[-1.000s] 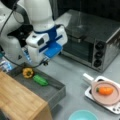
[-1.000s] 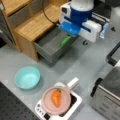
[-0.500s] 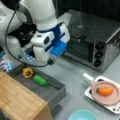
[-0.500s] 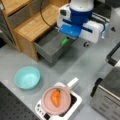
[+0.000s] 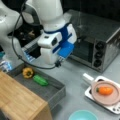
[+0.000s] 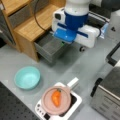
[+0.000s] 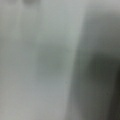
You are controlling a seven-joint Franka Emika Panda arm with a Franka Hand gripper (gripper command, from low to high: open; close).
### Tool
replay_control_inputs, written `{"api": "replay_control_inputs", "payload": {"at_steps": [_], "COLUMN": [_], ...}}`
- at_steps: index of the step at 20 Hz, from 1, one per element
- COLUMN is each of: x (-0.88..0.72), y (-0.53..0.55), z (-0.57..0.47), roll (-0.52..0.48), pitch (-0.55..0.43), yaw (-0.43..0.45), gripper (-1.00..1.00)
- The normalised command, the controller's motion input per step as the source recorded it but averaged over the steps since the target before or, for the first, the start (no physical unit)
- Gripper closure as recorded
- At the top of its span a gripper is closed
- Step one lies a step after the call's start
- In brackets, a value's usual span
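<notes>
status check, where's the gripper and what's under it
Gripper well above the grey tray, fingers hidden. Green vegetable and yellow pepper lie in the tray, untouched. Carrot on pink plate, apart.

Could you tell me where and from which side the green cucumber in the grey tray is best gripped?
Probably across its middle, from straight above. The cucumber lies flat and lengthwise in the open grey tray, with a yellow pepper off one end, so its long sides look free for the fingers. The gripper's fingers are hidden behind the wrist.
</notes>
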Motion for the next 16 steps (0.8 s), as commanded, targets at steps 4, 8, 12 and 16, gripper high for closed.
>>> {"api": "replay_control_inputs", "payload": {"at_steps": [4, 8, 12, 16], "x": [0.56, 0.59, 0.63, 0.66], "y": [0.19, 0.27, 0.28, 0.13], "z": [0.22, 0.17, 0.1, -0.02], "roll": [0.063, 0.027, 0.031, 0.008], "pitch": [0.216, 0.238, 0.236, 0.203], "yaw": [-0.128, -0.112, -0.075, -0.08], "gripper": [-1.0, -1.0, -1.0, -1.0]}}
